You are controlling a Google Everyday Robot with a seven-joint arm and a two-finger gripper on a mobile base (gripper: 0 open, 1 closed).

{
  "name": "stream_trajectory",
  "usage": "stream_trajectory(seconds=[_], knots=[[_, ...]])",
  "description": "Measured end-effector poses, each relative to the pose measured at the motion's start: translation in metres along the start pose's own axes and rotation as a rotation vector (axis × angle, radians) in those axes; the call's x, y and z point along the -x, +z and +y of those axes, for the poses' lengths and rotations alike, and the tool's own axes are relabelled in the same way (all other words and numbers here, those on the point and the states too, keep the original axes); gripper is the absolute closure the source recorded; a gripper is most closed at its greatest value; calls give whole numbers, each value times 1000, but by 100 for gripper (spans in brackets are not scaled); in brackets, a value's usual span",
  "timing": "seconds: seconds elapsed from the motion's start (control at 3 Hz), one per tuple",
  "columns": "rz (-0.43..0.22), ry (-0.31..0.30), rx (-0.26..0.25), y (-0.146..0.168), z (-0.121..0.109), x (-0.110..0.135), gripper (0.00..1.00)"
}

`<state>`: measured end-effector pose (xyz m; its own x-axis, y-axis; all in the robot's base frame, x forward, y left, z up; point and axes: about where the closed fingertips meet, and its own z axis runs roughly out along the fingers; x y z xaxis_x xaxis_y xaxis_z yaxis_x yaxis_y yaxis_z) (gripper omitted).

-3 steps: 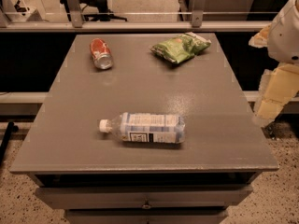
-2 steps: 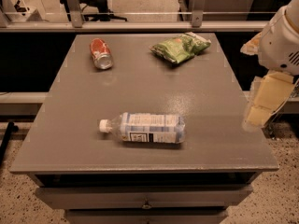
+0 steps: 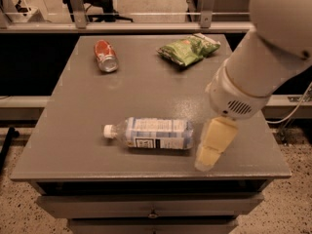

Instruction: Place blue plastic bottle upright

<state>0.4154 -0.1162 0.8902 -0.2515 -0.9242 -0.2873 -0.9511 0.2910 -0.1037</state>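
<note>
The blue plastic bottle (image 3: 153,133) lies on its side near the front of the grey table (image 3: 87,111), its white cap pointing left and its pale blue-white label facing up. My gripper (image 3: 210,152) hangs from the white arm (image 3: 258,62) on the right. Its cream-coloured fingers sit just right of the bottle's base, near the table's front edge.
A red-orange drink can (image 3: 106,55) lies on its side at the back left. A green snack bag (image 3: 189,48) lies at the back right. Drawers run below the table's front edge. Metal railings and a chair base stand behind the table.
The arm has swung in from the right edge of the view toward the middle, bringing the gripper down next to the bottle's base. The bottle, can and bag have not moved.
</note>
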Motion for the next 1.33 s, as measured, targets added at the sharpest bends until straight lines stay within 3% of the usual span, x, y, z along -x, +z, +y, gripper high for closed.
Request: stream_trajectory(seconds=[0.33,1.33], knots=[[-5,11,44,47,19,26,0],[-21,28,40,97,8,81,0]])
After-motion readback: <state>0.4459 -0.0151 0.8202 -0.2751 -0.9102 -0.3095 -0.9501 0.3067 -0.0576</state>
